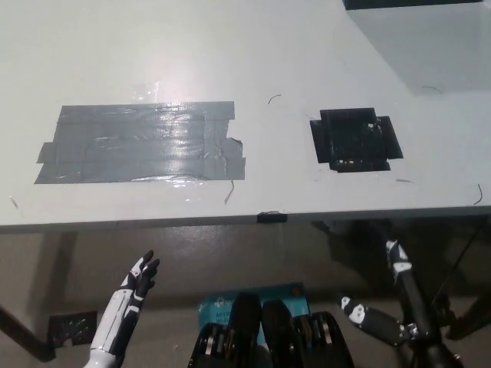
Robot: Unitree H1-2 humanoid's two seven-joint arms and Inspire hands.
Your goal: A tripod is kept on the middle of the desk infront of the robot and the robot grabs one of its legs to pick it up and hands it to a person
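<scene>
White desk [230, 46]. Grey glossy tape patch [142, 142], glare streaks across it. Black tape square [353, 139]. Left hand [140, 275] white with black fingers. Right hand [383, 307] black with white tips. Teal box [215, 303] on floor.

The desk [230, 46] is white and flat and fills the upper part of the head view. Its front edge goes across the picture, a little below the middle. On its left half lies a wide patch of grey tape [142, 142], shiny and wrinkled. On its right half lies a smaller square patch of black tape [354, 139], well apart from the grey one.
</scene>
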